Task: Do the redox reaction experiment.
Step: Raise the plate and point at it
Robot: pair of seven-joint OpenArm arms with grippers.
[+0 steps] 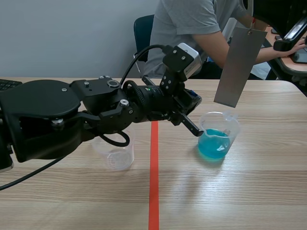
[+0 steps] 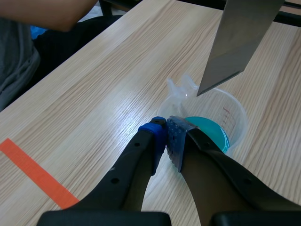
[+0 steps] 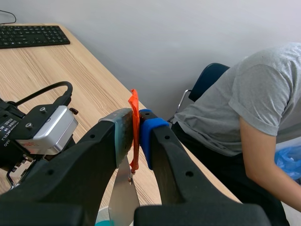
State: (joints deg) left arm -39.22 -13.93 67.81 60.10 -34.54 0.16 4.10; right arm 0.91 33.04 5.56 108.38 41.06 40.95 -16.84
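Note:
A clear beaker (image 1: 219,136) with blue liquid (image 2: 209,129) stands right of the red tape line. My left gripper (image 2: 168,136) is in the air above and to the left of the beaker, shut on nothing. A grey metal plate (image 1: 238,64) hangs tilted above the beaker (image 2: 221,113), its lower corner just over the rim. The plate (image 3: 123,197) dangles from an orange-red strip (image 3: 134,132), and my right gripper (image 3: 135,129) is shut on that strip, high over the table.
An empty clear beaker (image 1: 115,155) stands left of the tape line (image 1: 153,182), partly under my left arm. A person in a grey shirt (image 1: 192,24) sits across the table. A keyboard (image 3: 33,35) lies at the far left.

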